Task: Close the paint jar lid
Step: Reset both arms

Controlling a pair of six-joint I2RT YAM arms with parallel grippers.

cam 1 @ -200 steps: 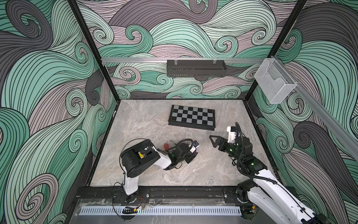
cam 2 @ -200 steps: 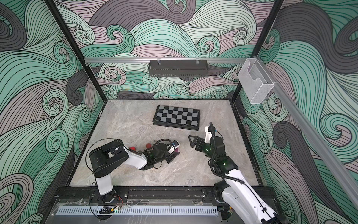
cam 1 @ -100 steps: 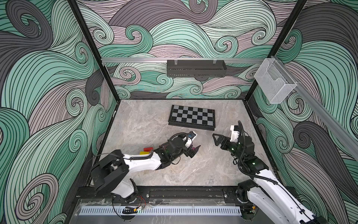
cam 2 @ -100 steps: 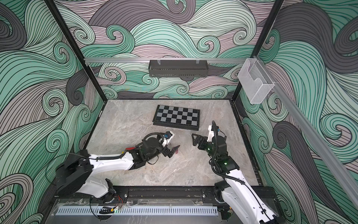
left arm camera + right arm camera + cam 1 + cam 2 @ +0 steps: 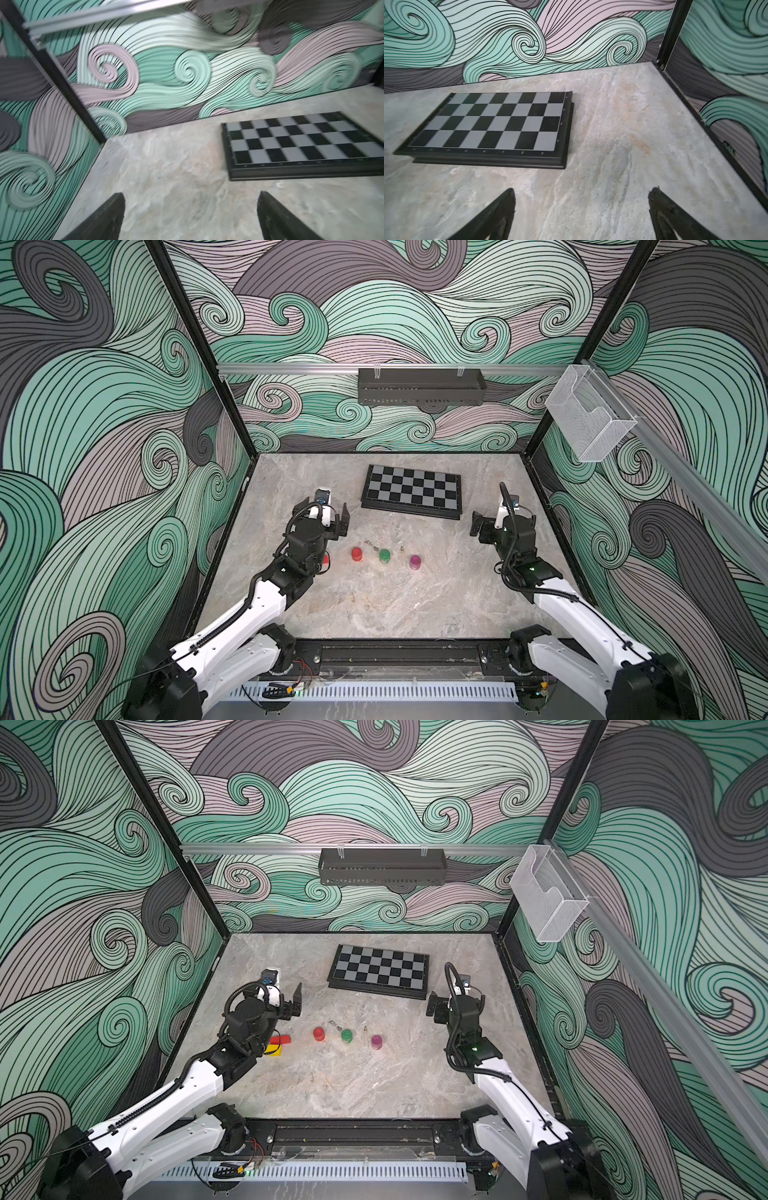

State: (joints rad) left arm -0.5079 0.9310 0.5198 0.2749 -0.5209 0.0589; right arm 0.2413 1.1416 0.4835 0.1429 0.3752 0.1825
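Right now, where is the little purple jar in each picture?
In a top view: purple jar, right of the green jar, nearer the robot than the chessboard.
In a top view: purple jar, same spot.
Left wrist: not in it.
Right wrist: not in it.
Shared landmark: the chessboard, in all four.

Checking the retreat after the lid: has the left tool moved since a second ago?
Yes. The left tool has swung left: it was in front of the chessboard, and is now past its left end.

A row of jars (image 5: 384, 555) stands on the table (image 5: 374, 610) before the chessboard (image 5: 411, 491).
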